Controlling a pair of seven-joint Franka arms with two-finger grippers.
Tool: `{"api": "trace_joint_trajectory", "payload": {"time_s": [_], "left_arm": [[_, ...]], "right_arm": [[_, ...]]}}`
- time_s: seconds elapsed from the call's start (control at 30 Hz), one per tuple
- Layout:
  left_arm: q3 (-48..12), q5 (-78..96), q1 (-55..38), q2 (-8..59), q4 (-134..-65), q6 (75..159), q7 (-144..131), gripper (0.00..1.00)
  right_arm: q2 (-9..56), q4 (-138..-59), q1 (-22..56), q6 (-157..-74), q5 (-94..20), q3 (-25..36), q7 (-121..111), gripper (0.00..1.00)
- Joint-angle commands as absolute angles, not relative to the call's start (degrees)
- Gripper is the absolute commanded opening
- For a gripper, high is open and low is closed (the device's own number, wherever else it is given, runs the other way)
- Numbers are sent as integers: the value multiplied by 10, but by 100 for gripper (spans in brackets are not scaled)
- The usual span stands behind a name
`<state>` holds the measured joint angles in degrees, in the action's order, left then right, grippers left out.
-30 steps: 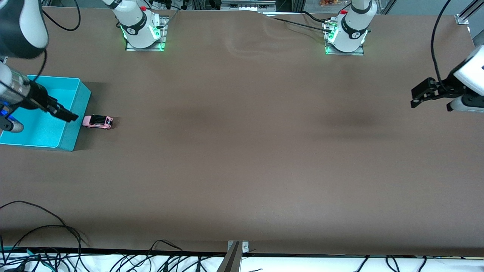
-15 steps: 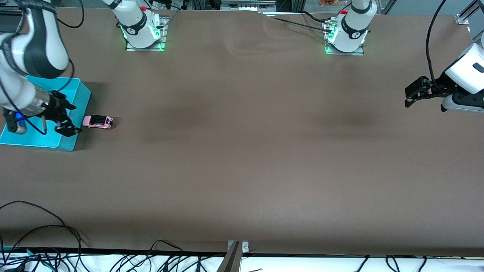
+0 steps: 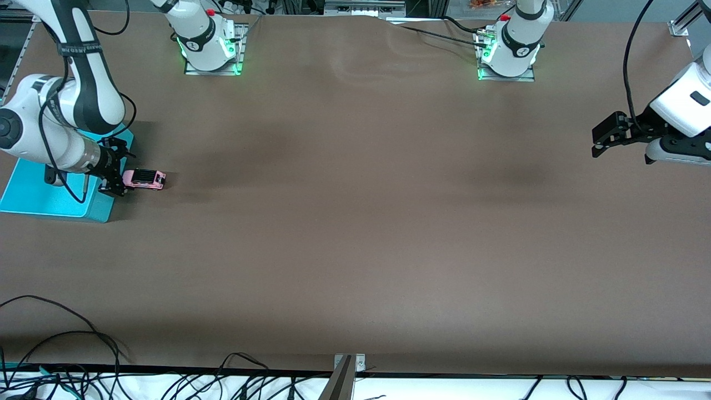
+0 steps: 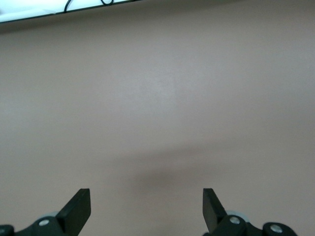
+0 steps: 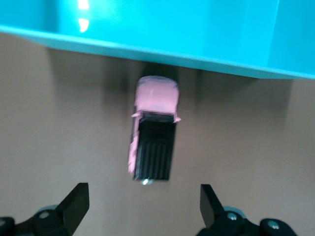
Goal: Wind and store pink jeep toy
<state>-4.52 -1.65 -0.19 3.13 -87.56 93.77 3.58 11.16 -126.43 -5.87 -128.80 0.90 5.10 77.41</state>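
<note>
The pink jeep toy [image 3: 144, 179] stands on the brown table right beside the turquoise bin [image 3: 33, 195], at the right arm's end. In the right wrist view the jeep [image 5: 153, 147] has a black ribbed roof and its nose points at the bin's wall [image 5: 197, 34]. My right gripper [image 3: 118, 172] is open and empty, low over the bin's edge next to the jeep, apart from it. In its wrist view the gripper [image 5: 143, 201] has wide jaws and the jeep lies just ahead of them. My left gripper [image 3: 602, 139] is open and empty over bare table at the left arm's end, and shows the same in the left wrist view [image 4: 146, 206].
The right arm's elbow and forearm [image 3: 61, 128] hang over the bin. Cables [image 3: 66, 355] lie along the table edge nearest the front camera. A metal bracket [image 3: 349, 364] sits at the middle of that edge.
My right arm has swung from over the bin's inside to its edge beside the jeep, and the gripper has turned toward the jeep. The left gripper has drifted slightly. The jeep has not moved.
</note>
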Motion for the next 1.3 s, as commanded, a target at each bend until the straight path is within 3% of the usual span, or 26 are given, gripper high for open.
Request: {"api": "trace_joint_trajectory", "payload": {"time_s": [0.0,0.47,0.93,0.97,1.1,1.17,1.27], "left_arm": [[-55,-10,-4,40,-856,932,44,100],[-60,-10,-4,38,-856,932,41,100],[-59,-10,-3,38,-856,931,41,100],[-59,-10,-3,38,-856,931,41,100],[-58,-10,-4,39,-856,931,41,100],[-58,-10,-3,39,-856,931,41,100],[-58,-10,-4,39,-856,931,41,100]], "right_arm": [[107,-1303,-66,-1318,14,58,788,100],[142,-1339,-80,-1441,13,59,789,100],[164,-1349,-80,-1469,12,58,788,100],[165,-1349,-80,-1471,11,58,788,97],[163,-1348,-80,-1471,11,58,788,51],[160,-1348,-80,-1471,11,58,788,34],[159,-1348,-80,-1471,9,58,788,24]]}}
